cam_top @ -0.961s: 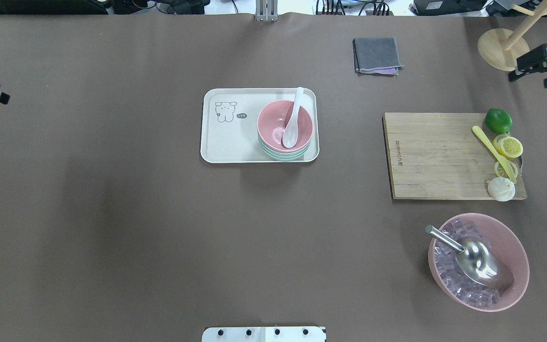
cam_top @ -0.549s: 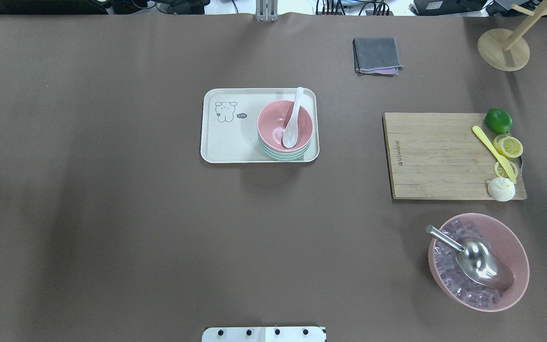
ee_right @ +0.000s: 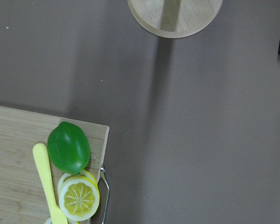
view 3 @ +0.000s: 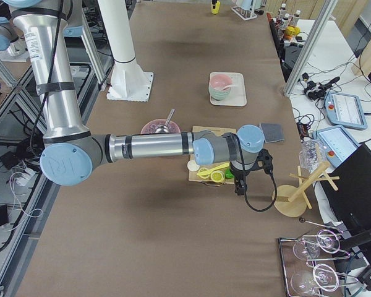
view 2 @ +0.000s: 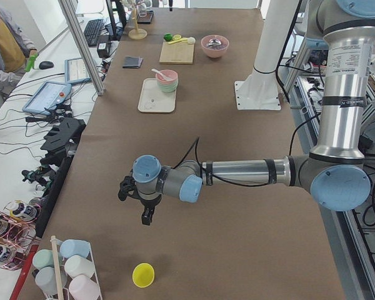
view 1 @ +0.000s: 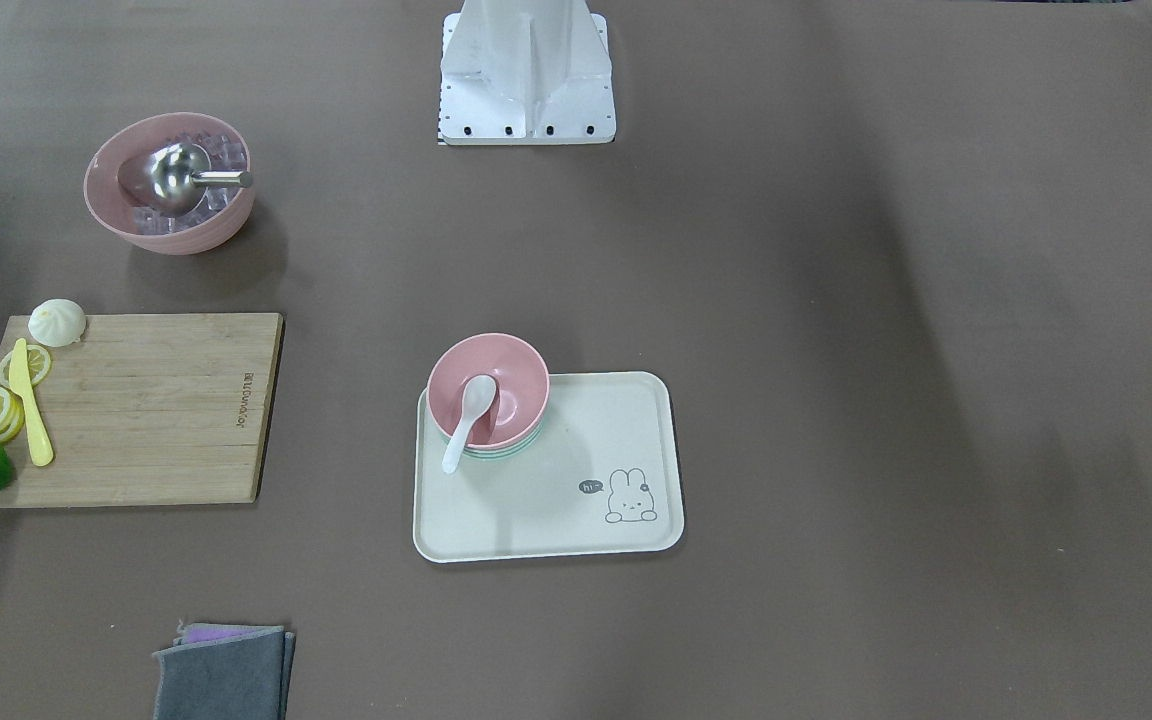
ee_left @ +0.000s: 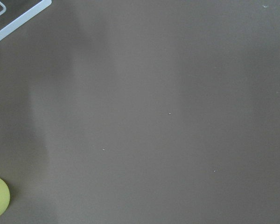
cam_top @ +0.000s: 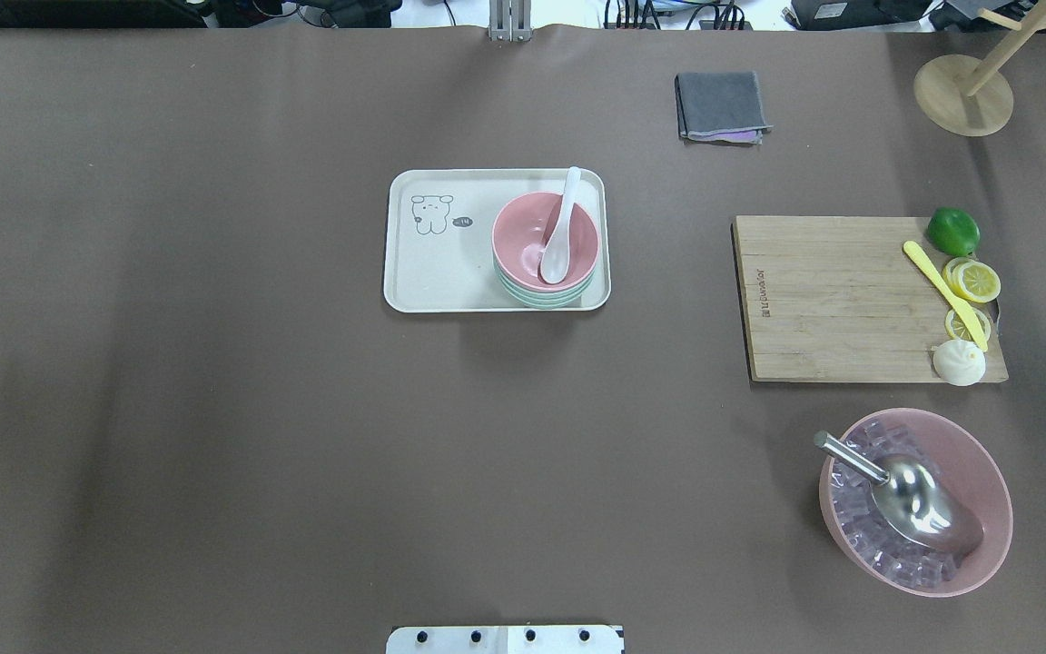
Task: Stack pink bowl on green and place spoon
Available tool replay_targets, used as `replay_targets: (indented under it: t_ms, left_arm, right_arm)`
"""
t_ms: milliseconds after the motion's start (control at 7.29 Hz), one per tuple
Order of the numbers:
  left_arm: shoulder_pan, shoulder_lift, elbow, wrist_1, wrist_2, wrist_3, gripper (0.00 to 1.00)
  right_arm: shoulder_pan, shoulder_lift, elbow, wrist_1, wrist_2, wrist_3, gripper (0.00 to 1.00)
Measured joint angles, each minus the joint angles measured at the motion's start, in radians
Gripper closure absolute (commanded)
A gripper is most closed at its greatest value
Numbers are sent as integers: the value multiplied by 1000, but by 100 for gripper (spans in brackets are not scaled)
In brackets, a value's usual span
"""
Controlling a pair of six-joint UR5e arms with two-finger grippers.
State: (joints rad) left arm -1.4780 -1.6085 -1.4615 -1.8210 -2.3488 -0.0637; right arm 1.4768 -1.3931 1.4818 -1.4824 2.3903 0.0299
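Both claws are open. The left gripper (view 2: pixel 145 215) hangs over the table (cam_top: pixel 214 454) well apart from the tray (cam_top: pixel 437 272), toward the table's left end, with a yellow cup (view 2: pixel 143 275) near it. The right gripper (view 3: pixel 238 187) hangs well apart from the tray on the opposite side, past the cutting board (cam_top: pixel 832 300) and near the wooden stand (cam_top: pixel 961 94).

The pink bowl (cam_top: pixel 518 236), glossy and plain, sits nested in the green (cam_top: pixel 541 300) on the tray's half nearer the right arm; only mint rims show beneath it. The spoon (cam_top: pixel 557 245) lies in the pink bowl, scoop down inside, with its handle leaning over the rim on the side away from the robot.

To the tray's right-arm side lie the board with a lime (cam_top: pixel 952 231), lemon slices (cam_top: pixel 975 281), a yellow knife (cam_top: pixel 941 289) and a bun (cam_top: pixel 958 361), a large pink bowl (cam_top: pixel 986 472) of ice with a steel scoop (cam_top: pixel 922 504), and a grey cloth (cam_top: pixel 721 105). All are well apart from the tray, with open brown cover between.
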Motion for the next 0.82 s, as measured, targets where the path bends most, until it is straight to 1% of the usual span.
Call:
replay_targets:
  t_ms: [275, 549, 824]
  left_arm:
    - [-10, -3, -8, 37, -21, 9, 1]
    - [-11, 3, -36, 40, -25, 7, 1]
    - [-11, 5, -43, 40, -25, 4, 1]
  right_arm:
    - [-2, 1, -2, 3, -2, 5, 0]
    - [-2, 3, -2, 5, -1, 7, 0]
    - [-3, 3, 2, 6, 0, 8, 0]
